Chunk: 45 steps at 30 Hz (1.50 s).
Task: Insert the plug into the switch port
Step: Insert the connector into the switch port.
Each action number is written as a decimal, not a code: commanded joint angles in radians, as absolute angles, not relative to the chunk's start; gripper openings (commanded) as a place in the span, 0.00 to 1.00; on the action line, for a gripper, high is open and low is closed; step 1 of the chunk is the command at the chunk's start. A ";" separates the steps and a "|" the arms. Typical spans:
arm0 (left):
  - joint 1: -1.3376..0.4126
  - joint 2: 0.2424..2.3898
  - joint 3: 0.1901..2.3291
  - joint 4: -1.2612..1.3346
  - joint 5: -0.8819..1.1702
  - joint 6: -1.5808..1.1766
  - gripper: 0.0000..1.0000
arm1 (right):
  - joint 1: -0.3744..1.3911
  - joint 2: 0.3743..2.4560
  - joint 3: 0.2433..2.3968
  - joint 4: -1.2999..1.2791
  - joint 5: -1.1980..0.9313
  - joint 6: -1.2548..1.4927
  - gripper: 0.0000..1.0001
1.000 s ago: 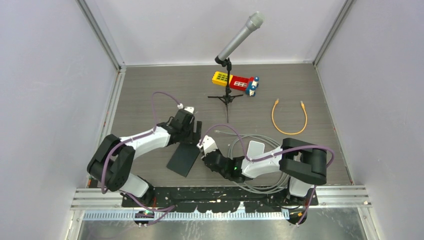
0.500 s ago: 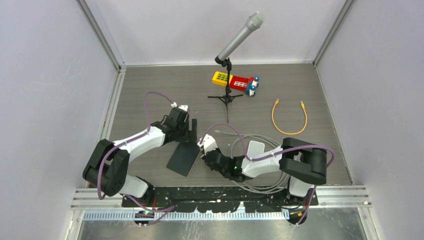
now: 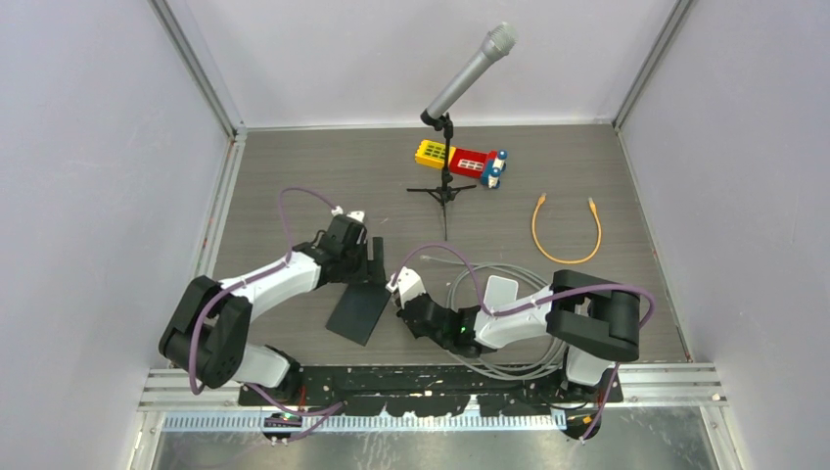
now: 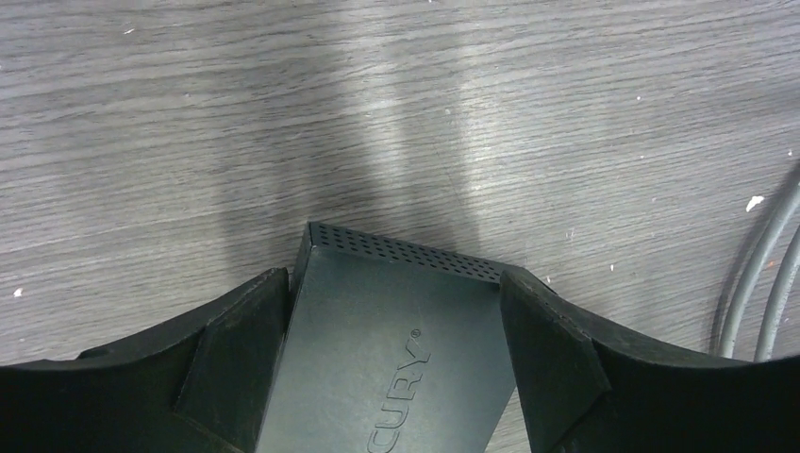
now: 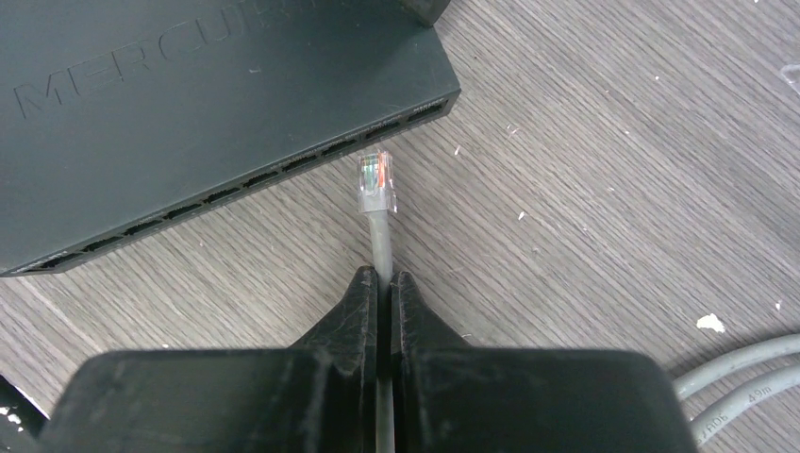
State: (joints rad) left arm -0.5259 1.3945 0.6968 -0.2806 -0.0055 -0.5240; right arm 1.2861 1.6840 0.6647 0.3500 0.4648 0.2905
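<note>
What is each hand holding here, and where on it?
Right hand pinches the grey cable just behind its plug. Left hand appears to clamp the network switch across its width, at its perforated end.

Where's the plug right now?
Right wrist view, centre: the plug sits just short of the port row on the switch, not inserted, its grey cable pinched in the right gripper.

Bright, even light; soft table glare
</note>
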 commanded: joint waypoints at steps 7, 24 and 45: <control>-0.523 1.471 0.700 -0.179 0.082 -0.533 0.82 | 1.284 1.637 0.657 0.374 0.520 0.318 0.00; -0.568 1.577 0.719 -0.136 0.157 -0.502 0.71 | 1.284 1.513 0.563 0.324 0.522 0.344 0.00; -0.591 1.486 0.698 -0.217 0.096 -0.491 0.70 | 1.285 1.546 0.546 0.372 0.462 0.351 0.00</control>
State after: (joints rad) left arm -0.5705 1.4715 0.7246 -0.2127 0.0391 -0.5121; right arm 1.2861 1.5318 0.5423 0.3161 0.4675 0.3244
